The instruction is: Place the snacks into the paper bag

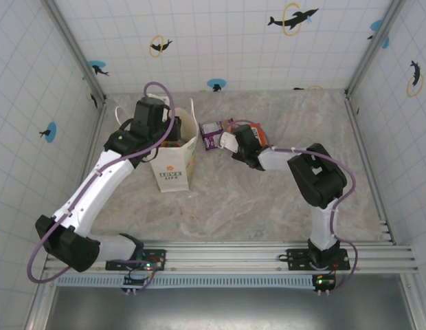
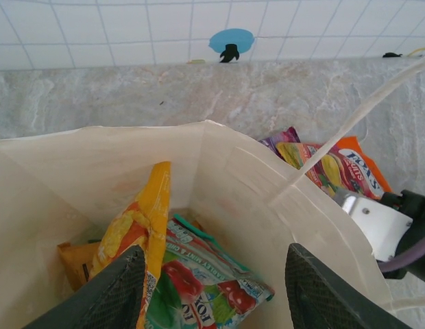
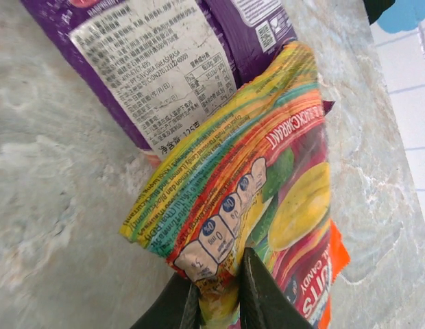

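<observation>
The white paper bag [image 1: 173, 163] stands upright left of the table's middle. My left gripper [image 2: 219, 291] hangs open over the bag's mouth [image 2: 219, 171], with nothing between its fingers. Inside the bag lie a yellow-orange packet [image 2: 138, 223], a green-and-red cherry packet [image 2: 209, 281] and an orange packet [image 2: 74, 260]. To the right of the bag, my right gripper [image 3: 218, 301] is shut on the lower edge of a multicoloured fruit-candy packet [image 3: 247, 185]. This packet rests partly over a purple packet [image 3: 164, 62] and an orange one [image 3: 338, 257]. From above, these snacks [image 1: 214, 132] lie just behind the right gripper [image 1: 231, 143].
The bag's thin white handle [image 2: 356, 113] crosses the left wrist view toward the right. Tiled walls [image 1: 220, 41] with metal corner posts close the table at the back and sides. Bare marble tabletop [image 1: 254, 206] spreads in front of the bag and the packets.
</observation>
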Controlling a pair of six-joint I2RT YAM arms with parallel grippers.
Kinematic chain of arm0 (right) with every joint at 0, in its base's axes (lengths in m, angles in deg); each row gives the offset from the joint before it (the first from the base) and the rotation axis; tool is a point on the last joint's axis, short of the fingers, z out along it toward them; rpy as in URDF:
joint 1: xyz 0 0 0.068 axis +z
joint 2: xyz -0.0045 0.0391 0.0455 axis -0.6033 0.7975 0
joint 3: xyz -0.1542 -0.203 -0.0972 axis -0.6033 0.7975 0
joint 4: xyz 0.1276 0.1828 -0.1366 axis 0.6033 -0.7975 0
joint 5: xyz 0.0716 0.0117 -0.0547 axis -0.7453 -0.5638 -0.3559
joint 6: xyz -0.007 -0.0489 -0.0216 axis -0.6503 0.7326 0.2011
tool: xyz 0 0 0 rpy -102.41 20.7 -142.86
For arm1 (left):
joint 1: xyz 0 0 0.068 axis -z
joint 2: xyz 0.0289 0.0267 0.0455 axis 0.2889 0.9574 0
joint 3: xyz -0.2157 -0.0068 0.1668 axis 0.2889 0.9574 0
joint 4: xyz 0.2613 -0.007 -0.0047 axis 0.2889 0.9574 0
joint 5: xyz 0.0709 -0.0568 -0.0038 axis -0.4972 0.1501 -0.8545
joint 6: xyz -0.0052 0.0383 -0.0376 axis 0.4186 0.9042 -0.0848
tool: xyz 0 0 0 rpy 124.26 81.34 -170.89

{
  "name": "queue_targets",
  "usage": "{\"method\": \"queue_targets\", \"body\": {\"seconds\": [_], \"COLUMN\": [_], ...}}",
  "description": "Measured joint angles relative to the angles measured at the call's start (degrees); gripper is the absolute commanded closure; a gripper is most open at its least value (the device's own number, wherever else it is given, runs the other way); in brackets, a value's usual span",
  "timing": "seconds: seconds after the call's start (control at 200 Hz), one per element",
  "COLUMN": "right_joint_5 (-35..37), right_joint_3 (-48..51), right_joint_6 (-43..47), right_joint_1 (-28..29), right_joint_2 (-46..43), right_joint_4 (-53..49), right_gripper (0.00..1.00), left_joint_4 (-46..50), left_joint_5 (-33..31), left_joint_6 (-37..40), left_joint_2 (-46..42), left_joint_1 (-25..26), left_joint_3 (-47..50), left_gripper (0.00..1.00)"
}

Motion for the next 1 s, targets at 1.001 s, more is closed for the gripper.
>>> {"method": "queue_targets", "body": {"seconds": [1.001], "right_joint_5": [-45.35], "right_joint_3": [17.03], "right_joint_6": [-5.33], "right_joint_1": [-11.34], "right_joint_2": [-43.87], "right_joint_4": [-21.59], "right_gripper": [1.0], "left_joint_4": [-5.53], "left_joint_5": [30.84], "left_joint_6": [30.4], "left_joint_2": [-7.17], "left_joint_1": [8.28], "left_joint_3": [7.43], "left_gripper": [0.36]}}
